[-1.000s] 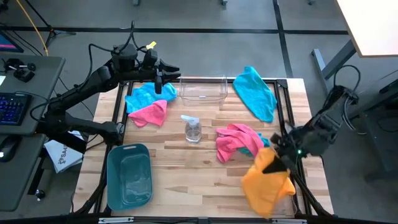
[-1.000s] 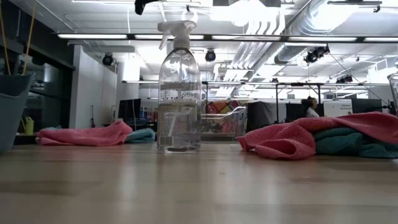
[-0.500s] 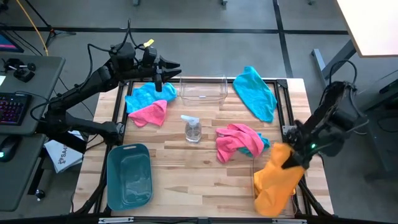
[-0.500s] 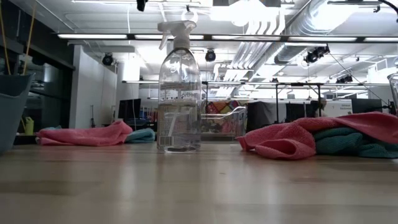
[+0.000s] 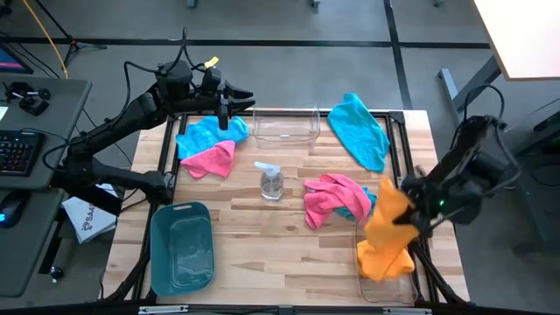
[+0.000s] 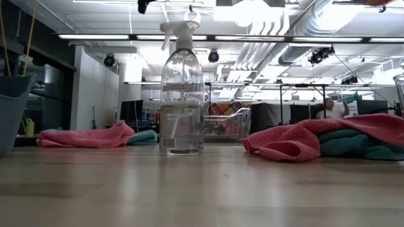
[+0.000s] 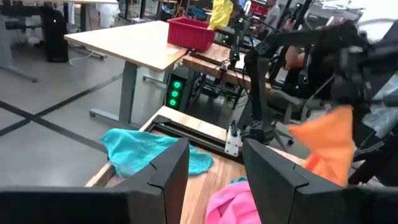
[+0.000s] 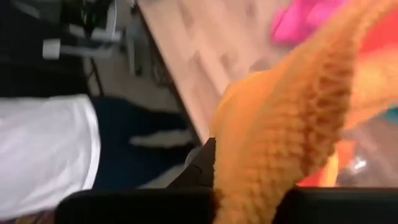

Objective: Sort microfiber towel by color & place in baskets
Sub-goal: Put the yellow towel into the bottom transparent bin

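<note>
My right gripper [image 5: 409, 210] is at the table's near right, shut on an orange towel [image 5: 385, 234] that hangs over a clear basket [image 5: 374, 289]. My left gripper [image 5: 234, 103] is open and hovers at the far left above a teal towel [image 5: 203, 133] and a pink towel [image 5: 210, 159]. Another clear basket [image 5: 285, 128] stands at the far edge, and a teal basket [image 5: 182, 247] at the near left. A pink towel [image 5: 332, 196] lies bunched on a teal one [image 6: 353, 144] in the middle. A further teal towel [image 5: 360, 129] lies far right. My right gripper holds the orange towel by its upper bunched part [image 8: 292, 118], and the cloth covers the fingers, so the kind of hold is hidden. The towel hangs slack below the gripper. Its lower end [image 5: 383, 262] is over the clear basket; whether it touches there cannot be told.
A clear spray bottle [image 5: 271, 181] stands upright mid-table between the towel piles. Bare wood lies between the teal basket and the near-right clear basket. A black frame rail [image 5: 404, 140] runs along the table's right side. People and desks show in the room beyond.
My right gripper has moved a little toward the table's right edge, carrying the orange towel. The towel, which draped at the near right edge, now hangs at about the same height and farther in, over the clear basket. The left arm has kept still.
</note>
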